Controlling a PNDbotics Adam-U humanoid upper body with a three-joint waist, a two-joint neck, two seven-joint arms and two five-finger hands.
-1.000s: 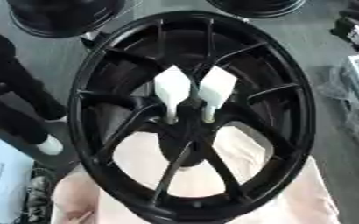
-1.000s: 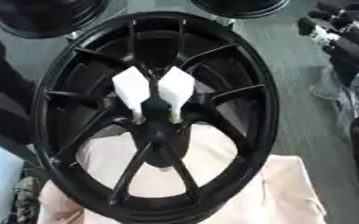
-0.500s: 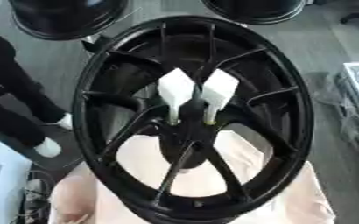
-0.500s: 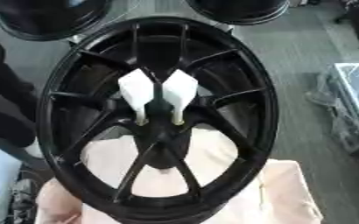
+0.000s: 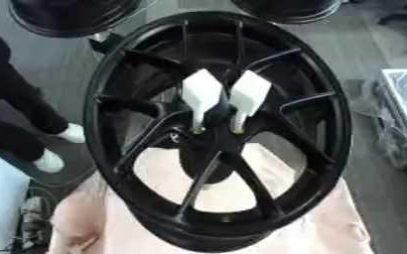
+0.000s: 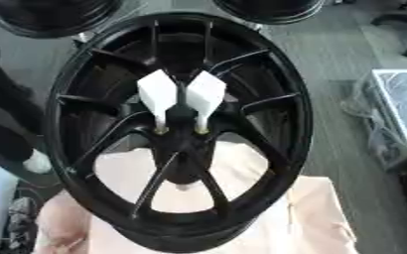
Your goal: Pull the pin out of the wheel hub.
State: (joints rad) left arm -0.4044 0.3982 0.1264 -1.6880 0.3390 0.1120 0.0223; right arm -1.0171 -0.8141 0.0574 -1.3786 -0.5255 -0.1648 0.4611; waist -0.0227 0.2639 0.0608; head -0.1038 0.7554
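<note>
Over pink cloth (image 5: 320,218), black wheel hub (image 5: 216,144), two white pins (image 5: 203,94) unmoved, both hands unseen

No text, label, brand or number can be read anywhere — not even on the wheel hub (image 5: 216,144).

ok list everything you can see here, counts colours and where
wheel: one, black, many spokes, centre of view, resting on the cloth
pins: two, white with flared tops, side by side, standing in the wheel's hub
cloth: one, pale pink, under the wheel at the bottom
other wheels: two, black, partly cut off at the top edge
wrapped item: one, clear plastic, right edge
person's legs: dark trousers, white shoes, left side, not touching the wheel
robot hands: none in view
</note>
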